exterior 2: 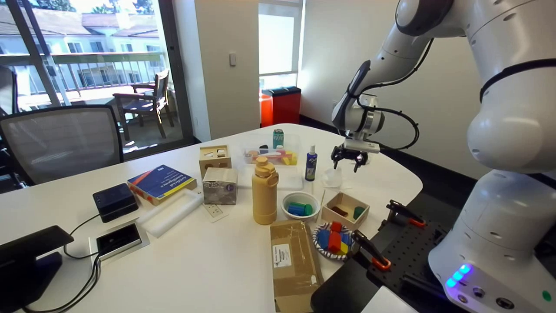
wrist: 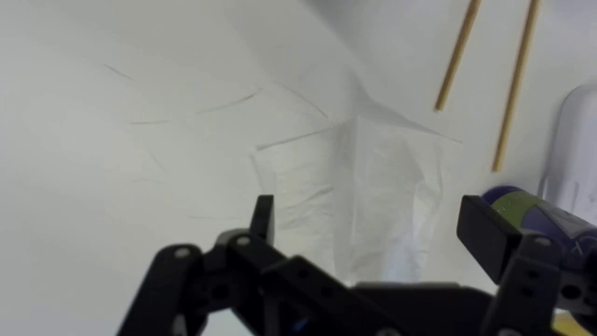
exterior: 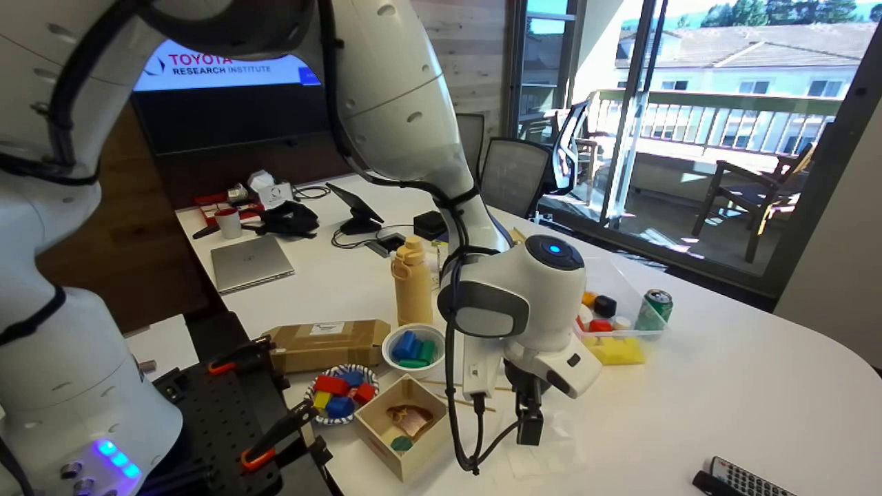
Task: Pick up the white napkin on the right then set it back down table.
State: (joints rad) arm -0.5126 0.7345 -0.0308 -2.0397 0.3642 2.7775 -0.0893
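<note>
Tool (wrist: 366, 212) hangs over one white napkin (wrist: 387, 186), its two fingers (wrist: 265, 214) spread well apart, one toward either side of the napkin in the wrist view. The napkin lies creased on the counter (exterior 2: 208, 261). Near the napkin stands one spray bottle (exterior 2: 311, 165). Two thin wooden sticks (wrist: 457, 56) lie between the napkin and one white bowl (exterior 2: 299, 195) of blue and green blocks (exterior 2: 296, 210), whose number I cannot tell. Also near the napkin sits one open wooden box (exterior 2: 349, 202) holding one brown piece (exterior: 413, 421) and one green piece (exterior: 401, 443). Farther from the napkin, past that box, is one striped bowl (exterior 2: 320, 251). Well apart from the napkin are one yellow bottle (exterior 2: 264, 193), upright, and one long cardboard box (exterior 2: 299, 261).
</note>
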